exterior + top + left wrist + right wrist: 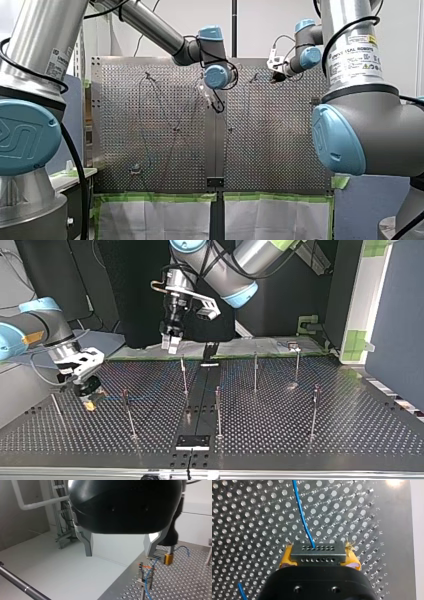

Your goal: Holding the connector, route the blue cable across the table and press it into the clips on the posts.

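Note:
My right gripper point(317, 561) is shut on a dark grey connector point(317, 552), held between its yellow pads point(285, 560). The blue cable point(302, 517) runs out of the connector over the perforated table. In the top view my right gripper point(90, 402) hangs low over the table at the view's left. A post with a clip point(143, 571) carries the blue cable point(150, 572), just beside my right gripper point(169, 558). My left gripper point(120, 552) is open and holds nothing. It hovers above the far edge of the table point(170, 346).
Several thin posts stand on the perforated table point(280, 430), among them one at the middle point(218, 410), one further back point(255, 371) and one at the top view's right point(315, 410). A black plate point(193, 441) lies at the near edge.

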